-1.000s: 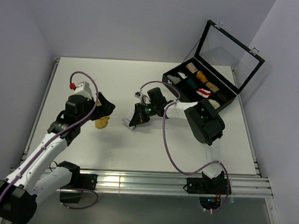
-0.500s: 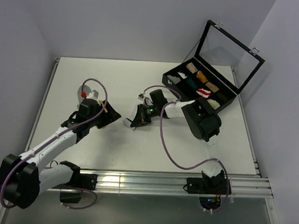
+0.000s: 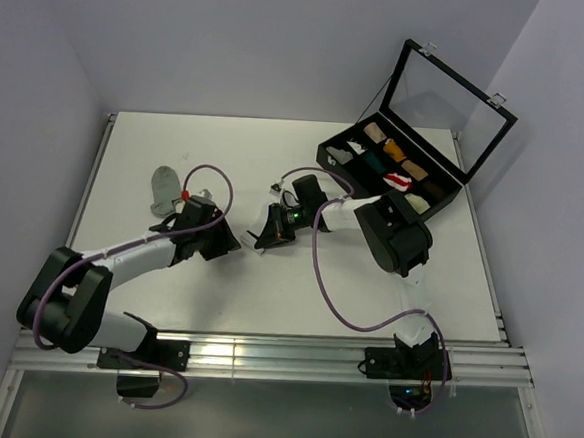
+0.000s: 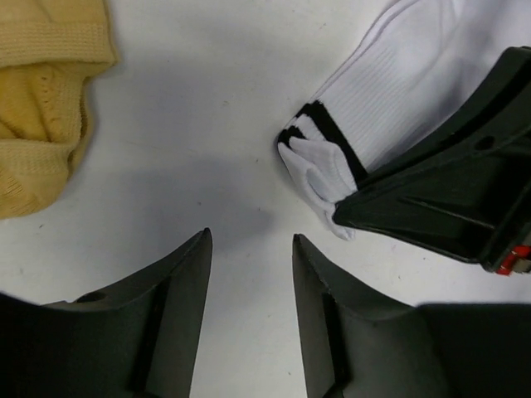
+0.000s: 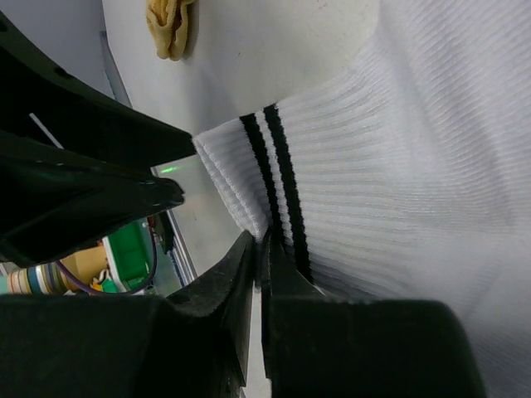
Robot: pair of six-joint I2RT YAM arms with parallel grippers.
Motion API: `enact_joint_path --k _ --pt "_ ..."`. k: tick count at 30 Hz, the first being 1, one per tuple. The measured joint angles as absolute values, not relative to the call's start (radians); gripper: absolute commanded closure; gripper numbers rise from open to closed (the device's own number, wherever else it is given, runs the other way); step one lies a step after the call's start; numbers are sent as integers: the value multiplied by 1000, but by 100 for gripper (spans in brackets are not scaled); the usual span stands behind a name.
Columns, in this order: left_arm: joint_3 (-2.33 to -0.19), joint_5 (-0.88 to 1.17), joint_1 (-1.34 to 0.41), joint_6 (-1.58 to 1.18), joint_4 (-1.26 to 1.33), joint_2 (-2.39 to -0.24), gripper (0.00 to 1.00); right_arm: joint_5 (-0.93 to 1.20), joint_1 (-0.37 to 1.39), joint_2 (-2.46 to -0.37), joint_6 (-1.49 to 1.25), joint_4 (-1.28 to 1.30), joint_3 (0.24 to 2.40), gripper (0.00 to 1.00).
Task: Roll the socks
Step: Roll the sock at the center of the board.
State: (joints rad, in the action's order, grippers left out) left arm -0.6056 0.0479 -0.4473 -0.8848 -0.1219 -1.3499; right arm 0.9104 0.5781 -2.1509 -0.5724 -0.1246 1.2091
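Note:
The white sock (image 4: 398,99), with two black cuff stripes, lies on the table, and my right gripper (image 5: 264,242) is shut on its cuff edge. That gripper (image 3: 268,237) sits at the table's middle. My left gripper (image 4: 251,240) hovers low just short of the cuff, open, with bare table between its fingers; the top view shows the left gripper (image 3: 226,243) facing the right one. The mustard-yellow sock (image 4: 37,108) lies crumpled to the left of my left fingers, and the yellow sock (image 5: 170,25) also shows in the right wrist view. The grey sock (image 3: 163,191) lies flat at the left.
A black compartmented case (image 3: 324,153) with its glass lid (image 3: 449,102) raised stands at the back right and holds several small fabric rolls. Walls close the table's back and sides. An aluminium rail (image 3: 293,351) runs along the near edge.
My left arm swung down and right, off the yellow sock, to low beside the white sock's cuff. Its jaws narrowed. The grey sock came into view. The right gripper barely moved.

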Motion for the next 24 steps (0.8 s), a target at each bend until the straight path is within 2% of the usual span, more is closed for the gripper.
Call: enact_joint_path --k 8,24 --pt "-662 26 -466 -886 -113 -1477 60 911 578 -2151 -580 -128 1209 100" --pt "-730 -15 -471 -886 -68 -1561 61 911 578 -2151 -583 -134 1209 100"
